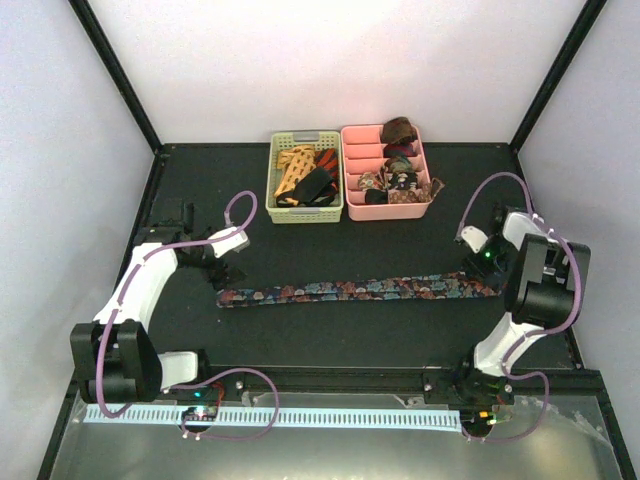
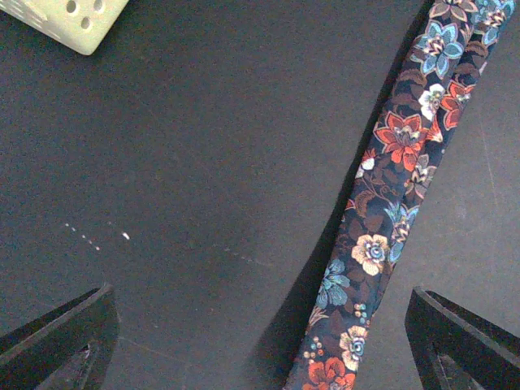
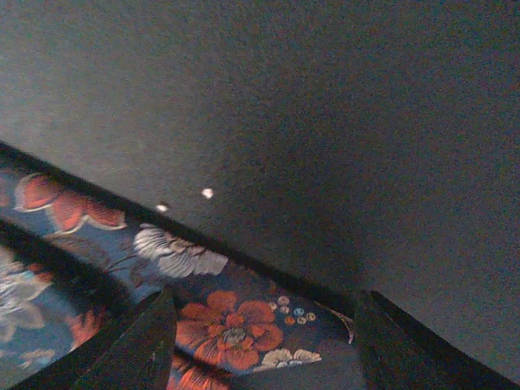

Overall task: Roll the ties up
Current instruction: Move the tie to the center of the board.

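Black table (image 1: 380, 200) bears floral tie (image 1: 350, 290); left hand (image 2: 262, 289) and right hand (image 3: 264, 291) gape.

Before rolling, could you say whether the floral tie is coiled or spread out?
Spread out: the floral tie lies as a long flat strip.

From my remote station, the overhead camera delivers a bright, evenly lit frame. The pale walls (image 1: 330, 60) wash faintly lilac, the matte black desk (image 1: 400, 210) shows no glare, and the arms throw only soft shadows. My left wrist camera is crisp, and the floral tie (image 2: 390, 211) casts a dark shadow along its left edge, lit from the right of that view. My right wrist camera is dim, grainy and soft, with the right claw (image 3: 264, 296) reduced to dark, blurred wedges at the bottom.
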